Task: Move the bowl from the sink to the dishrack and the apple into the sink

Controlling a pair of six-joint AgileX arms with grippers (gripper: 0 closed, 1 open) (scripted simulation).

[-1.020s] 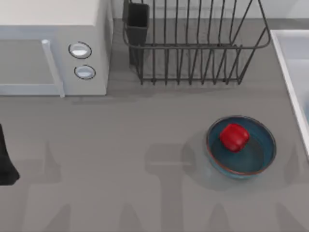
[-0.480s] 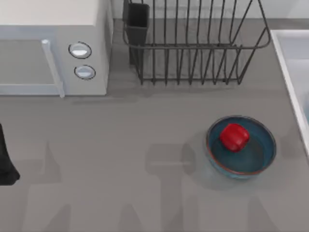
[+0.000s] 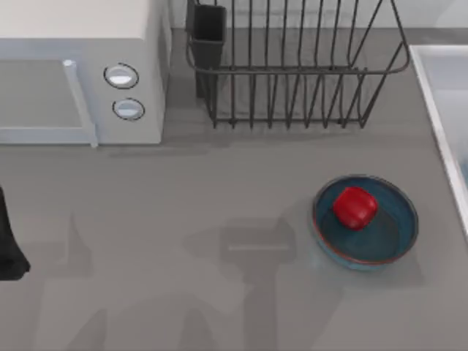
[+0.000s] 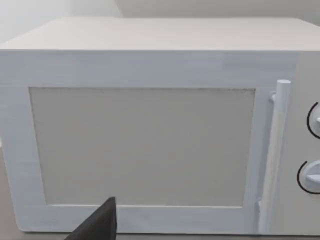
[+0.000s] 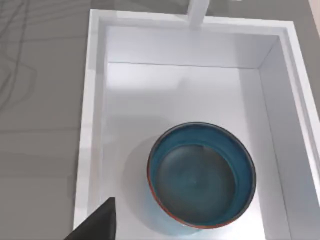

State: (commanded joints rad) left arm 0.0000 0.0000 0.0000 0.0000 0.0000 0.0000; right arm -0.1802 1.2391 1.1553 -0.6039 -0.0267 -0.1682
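A teal-blue bowl point(image 5: 201, 175) with a reddish rim sits upright in the white sink point(image 5: 95, 125). A dark part of my right gripper point(image 5: 98, 223) hangs above the sink's near side, apart from that bowl. In the top view the sink point(image 3: 439, 88) runs along the right edge. The red apple point(image 3: 355, 207) rests inside a second, identical bowl point(image 3: 391, 238) on the counter, left of the sink. The black wire dishrack point(image 3: 292, 73) stands at the back. My left gripper point(image 4: 98, 224) faces the microwave door, and its arm point(image 3: 7, 245) is at the far left edge.
A white microwave point(image 3: 80, 66) with two round knobs fills the back left. A dark utensil cup point(image 3: 208, 33) stands at the dishrack's left corner. Open grey counter lies between the microwave and the bowl holding the apple.
Shadows on the counter have shifted leftward, away from the right side. The bowl with the apple, the dishrack and the left arm have stayed put.
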